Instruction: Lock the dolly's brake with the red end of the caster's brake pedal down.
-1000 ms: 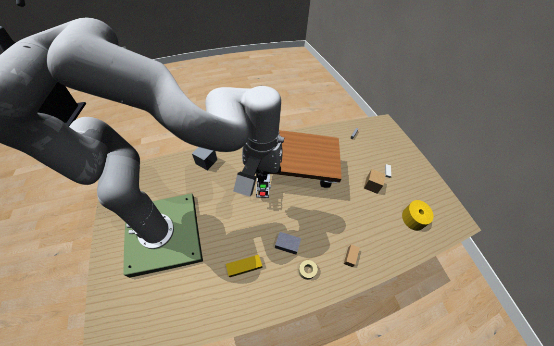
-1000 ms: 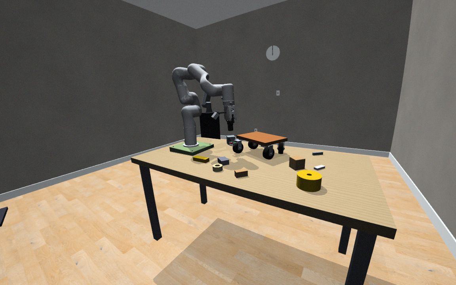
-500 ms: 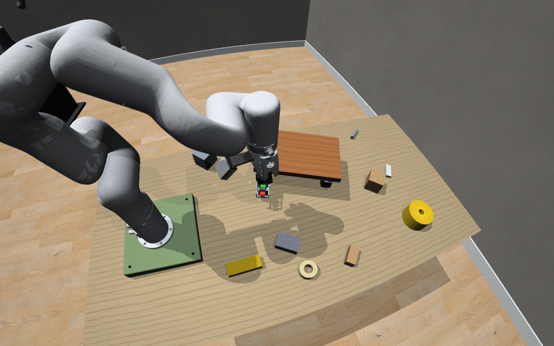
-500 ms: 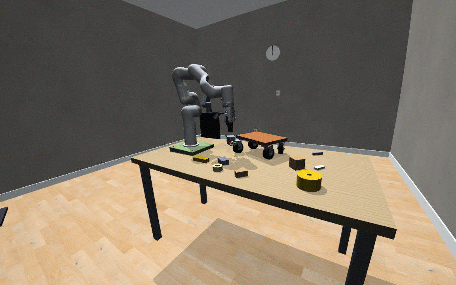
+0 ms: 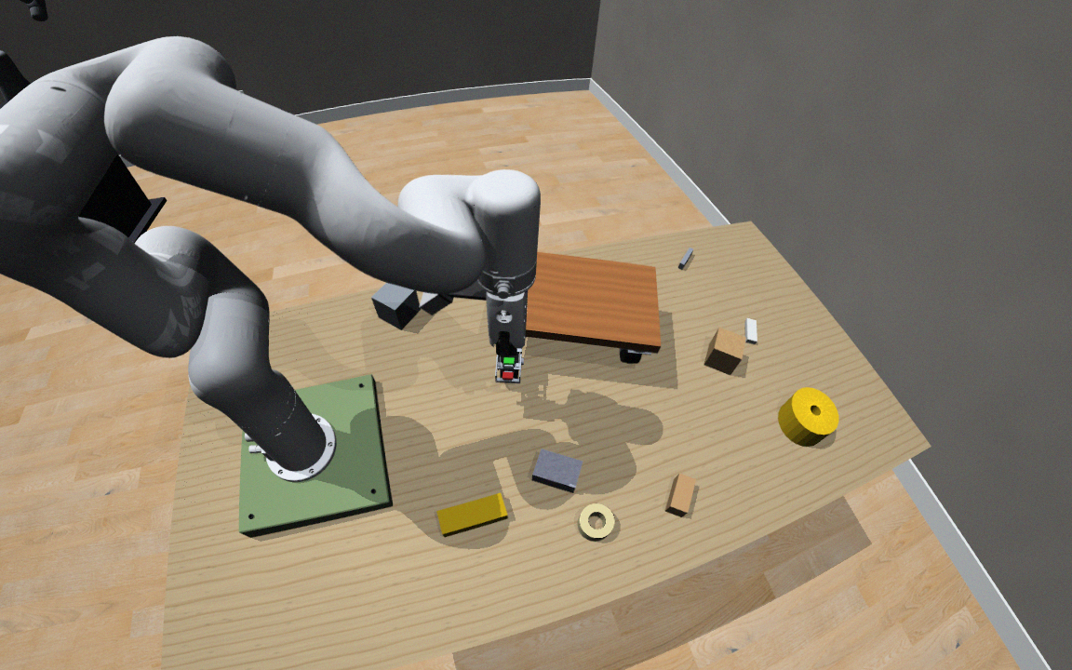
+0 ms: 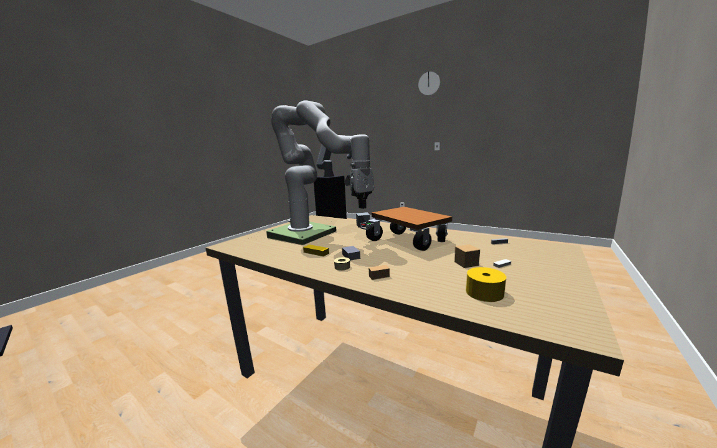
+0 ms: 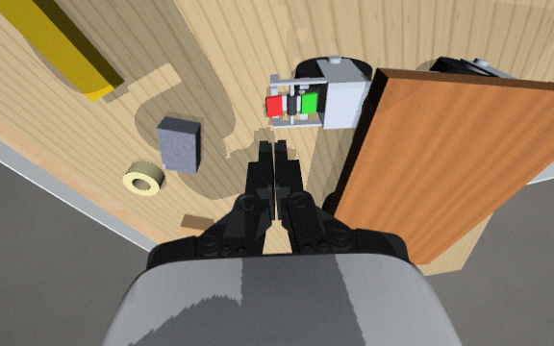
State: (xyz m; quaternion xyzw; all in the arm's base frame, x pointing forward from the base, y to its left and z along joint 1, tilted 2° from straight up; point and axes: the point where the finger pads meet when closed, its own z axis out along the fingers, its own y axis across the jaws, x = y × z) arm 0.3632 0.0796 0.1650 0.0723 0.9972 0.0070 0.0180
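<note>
The dolly [image 5: 594, 300] [image 6: 411, 216] [image 7: 440, 159] has an orange-brown wooden deck on black casters and stands at the back middle of the table. Its near-left caster carries a grey bracket with the brake pedal. The pedal's red end [image 5: 507, 375] [image 7: 273, 107] points away from the deck and its green end [image 5: 508, 360] [image 7: 309, 103] lies toward it. My gripper [image 5: 505, 343] [image 6: 361, 203] [image 7: 274, 158] is shut and empty. It points down and hangs a little above the pedal, beside the deck's edge, not touching it.
A grey cube [image 5: 395, 303] lies left of the gripper. Nearer the front lie a grey block [image 5: 556, 469] [image 7: 178, 144], a yellow bar [image 5: 471, 513] [image 7: 61, 48], a cream ring [image 5: 598, 515] [image 7: 143, 179] and a tan block [image 5: 680, 494]. A brown cube [image 5: 724, 350] and a yellow cylinder [image 5: 808, 415] stand right.
</note>
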